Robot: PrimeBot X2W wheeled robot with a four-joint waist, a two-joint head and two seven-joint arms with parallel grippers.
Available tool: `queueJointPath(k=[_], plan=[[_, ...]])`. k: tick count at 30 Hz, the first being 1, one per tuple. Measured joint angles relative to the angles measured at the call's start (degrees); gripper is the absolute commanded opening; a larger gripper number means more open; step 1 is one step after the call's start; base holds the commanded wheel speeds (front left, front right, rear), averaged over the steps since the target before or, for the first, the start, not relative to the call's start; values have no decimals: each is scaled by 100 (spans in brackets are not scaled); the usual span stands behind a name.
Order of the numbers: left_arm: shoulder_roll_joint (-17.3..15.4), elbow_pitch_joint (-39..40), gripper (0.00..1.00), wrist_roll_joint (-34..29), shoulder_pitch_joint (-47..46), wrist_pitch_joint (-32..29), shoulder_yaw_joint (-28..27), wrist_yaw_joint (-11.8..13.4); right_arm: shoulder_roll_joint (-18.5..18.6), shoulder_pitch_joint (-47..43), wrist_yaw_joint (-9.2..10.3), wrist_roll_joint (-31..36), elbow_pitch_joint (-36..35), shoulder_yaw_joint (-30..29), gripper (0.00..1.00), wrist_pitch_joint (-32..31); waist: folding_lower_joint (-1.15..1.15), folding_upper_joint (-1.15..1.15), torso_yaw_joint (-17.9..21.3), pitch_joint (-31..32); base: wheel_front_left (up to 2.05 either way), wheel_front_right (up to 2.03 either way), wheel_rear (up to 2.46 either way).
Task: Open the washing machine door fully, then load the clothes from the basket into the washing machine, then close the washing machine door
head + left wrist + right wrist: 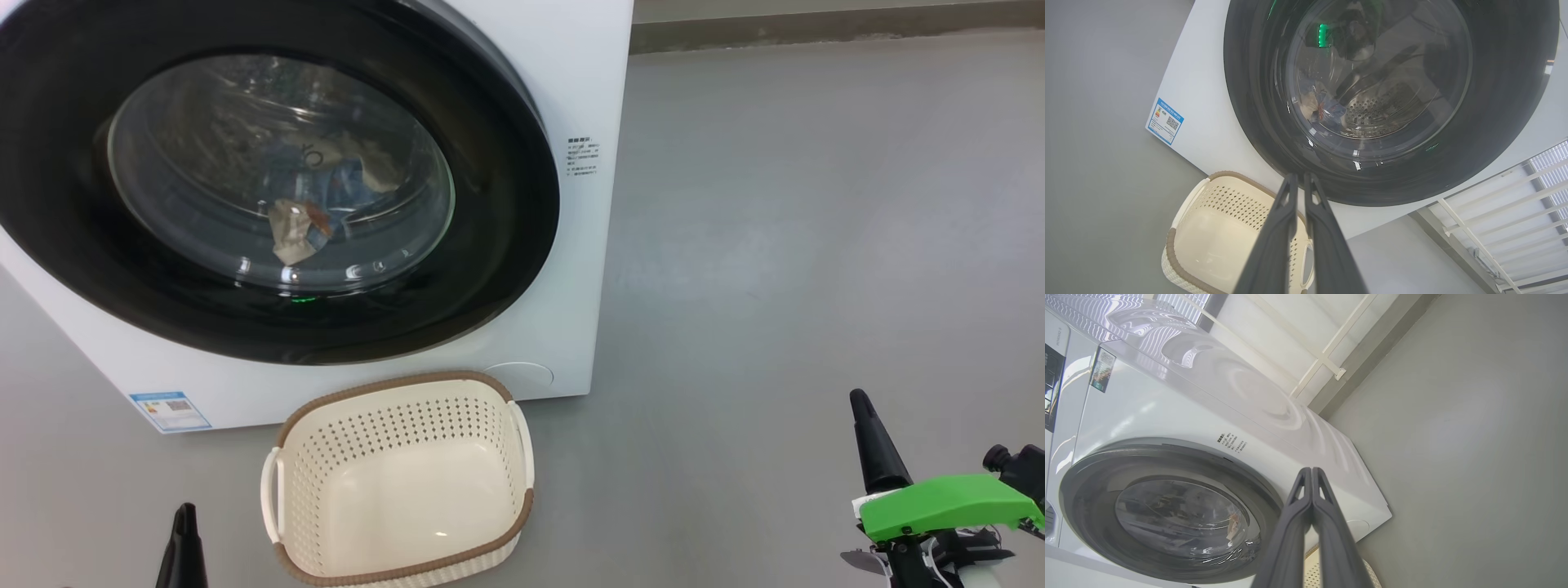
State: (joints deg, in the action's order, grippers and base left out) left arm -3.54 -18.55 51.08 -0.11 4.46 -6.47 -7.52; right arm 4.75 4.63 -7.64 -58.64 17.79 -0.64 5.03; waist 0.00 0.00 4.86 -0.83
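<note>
Door (498, 212): shut flush against the machine (571, 82). It is a rigid, hinged panel and likely heavy. The black rim is glossy and should be slippery under narrow fingers, and the glass bowl is the part to keep off. Any hold belongs at the rim's outer edge. I cannot make out a handle recess from here.

Clothes (306, 216): inside the drum, lying low behind the glass. They look soft, light and limp, and a pinch on any raised fold would lift them.

Basket (392, 429): on the floor (775, 245) just in front of the machine, upright, nothing in it. The thin stiff plastic looks light enough to skid if nudged. The white side handles or the brown rim are the sound places to grip.

Left gripper (1298, 177): fingers pressed together, holding nothing. It sits low beside the basket's left end, pointing toward the door's lower rim, clear of both.

Right gripper (1311, 470): fingers likewise together and empty. It hangs over bare floor well to the right of the machine, pointing toward its front right corner.

Judgement: load in, door shut, nothing outstanding.
</note>
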Motion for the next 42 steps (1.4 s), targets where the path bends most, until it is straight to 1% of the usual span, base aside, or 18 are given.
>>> queueJointPath(k=[8, 9, 21, 24, 28, 38, 42], plan=[[32, 34, 0, 474, -28, -131, 18, 0, -48, 0, 0, -412, -25, -122, 0, -146, 0, 0, -60, 8, 0, 0, 0], [48, 37, 0, 603, -48, -163, 22, 0, -51, 0, 0, -567, -30, -135, 0, -171, 0, 0, -75, 10, 0, 0, 0], [73, 91, 0, 1356, -110, -354, 46, 0, -80, 0, 0, -1090, -63, -205, 0, -369, 0, 0, -164, 22, 0, 0, 0], [75, 105, 0, 1536, -110, -404, 52, 0, -88, 0, 2, -1316, -76, -250, 0, -430, 0, 0, -186, 25, 0, 0, 0], [77, 120, 0, 1800, -115, -457, 58, 0, -91, 0, 16, -1432, -87, -318, 0, -498, 0, 0, -216, 29, 0, 0, 0], [93, 168, 0, 2397, -231, -648, 76, 0, -110, 0, 16, -2017, -115, -365, 0, -654, 0, 0, -290, 39, 0, 0, 0], [94, 171, 0, 2639, -231, -706, 82, 0, -118, 0, 16, -2139, -127, -401, 0, -706, 0, 0, -320, 43, 0, 0, 0]])
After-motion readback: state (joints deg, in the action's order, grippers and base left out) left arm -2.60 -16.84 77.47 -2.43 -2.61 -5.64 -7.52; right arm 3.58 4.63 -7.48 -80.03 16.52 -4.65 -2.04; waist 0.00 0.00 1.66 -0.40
